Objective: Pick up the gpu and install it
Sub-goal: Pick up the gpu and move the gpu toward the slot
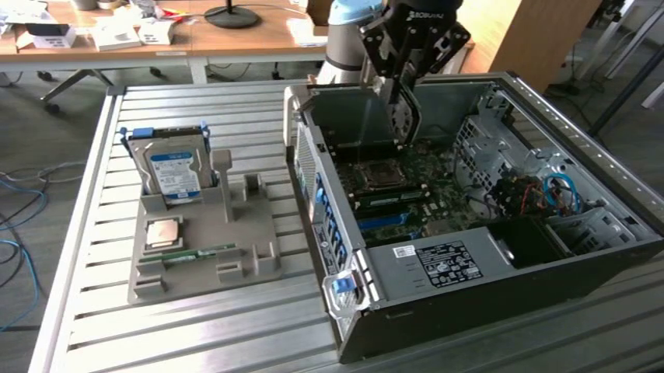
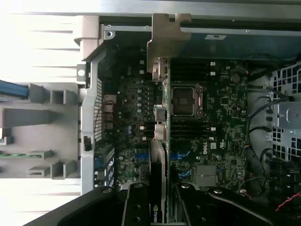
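A: Fingers?
B: Gripper (image 1: pixel 400 81) fingers (image 2: pixel 137 206) stand partly apart, clamped on the top edge of the gpu (image 1: pixel 403 120).
A: Card position?
B: Upright, edge down, above the open computer case (image 1: pixel 581 140), still well over the motherboard (image 1: pixel 425 190). Contact with the board: none.
A: Wrist view?
B: Card seen edge-on, silver bracket (image 2: pixel 164 40) at its far end.
A: Elsewhere?
B: Hard drive (image 1: pixel 171 171) stands in the grey tray (image 1: pixel 249 264).

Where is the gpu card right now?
The gpu is held upright by the gripper above the open computer case, at the exterior view's upper middle, higher than the square processor socket.
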